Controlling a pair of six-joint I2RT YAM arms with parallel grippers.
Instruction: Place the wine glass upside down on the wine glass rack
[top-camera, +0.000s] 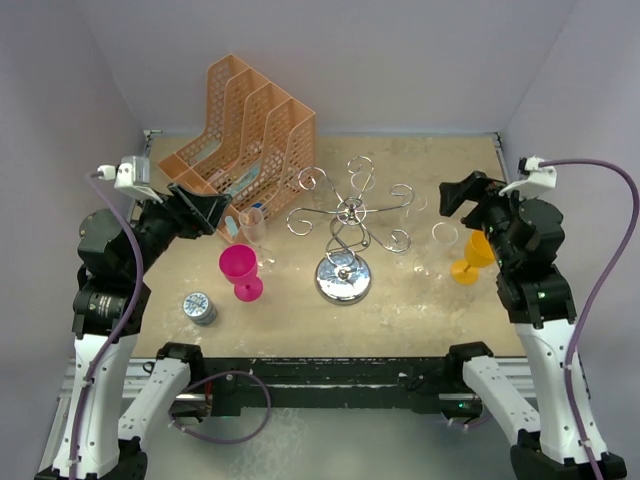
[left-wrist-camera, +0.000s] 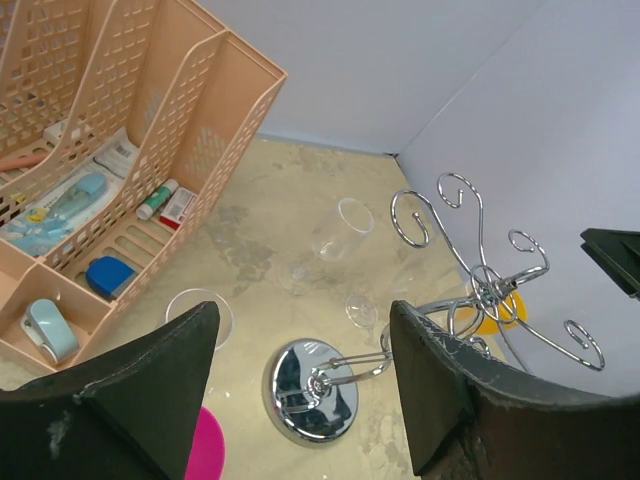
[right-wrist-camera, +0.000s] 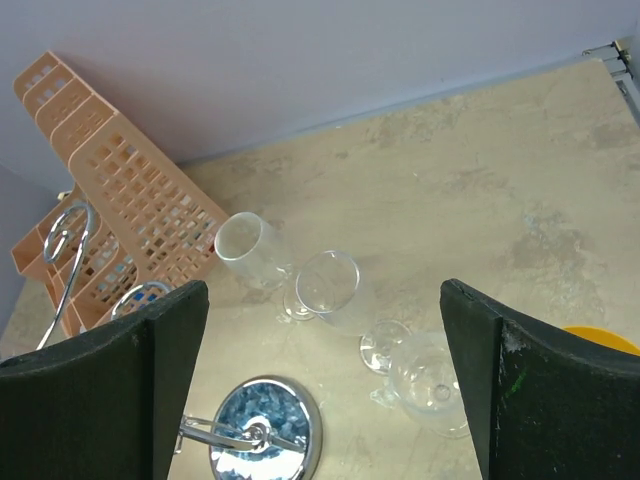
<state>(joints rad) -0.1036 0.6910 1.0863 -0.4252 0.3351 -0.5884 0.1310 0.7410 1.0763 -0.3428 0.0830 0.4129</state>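
The wine glass rack (top-camera: 345, 215) stands mid-table on its round chrome base (top-camera: 343, 280), with nothing hanging on its loop arms (left-wrist-camera: 480, 270). Three clear wine glasses stand upright: one (top-camera: 252, 225) beside the organiser, two (top-camera: 408, 200) (top-camera: 445, 235) to the rack's right. A pink glass (top-camera: 240, 270) stands left of the base and an orange glass (top-camera: 470, 258) right of it. My left gripper (top-camera: 215, 213) hovers open beside the left clear glass. My right gripper (top-camera: 460, 198) is open above the orange glass. In the right wrist view the nearest clear glass (right-wrist-camera: 430, 380) lies between the open fingers.
An orange mesh file organiser (top-camera: 240, 125) with small items stands at the back left. A small round tin (top-camera: 200, 307) sits near the front left. Purple walls close in the table on three sides.
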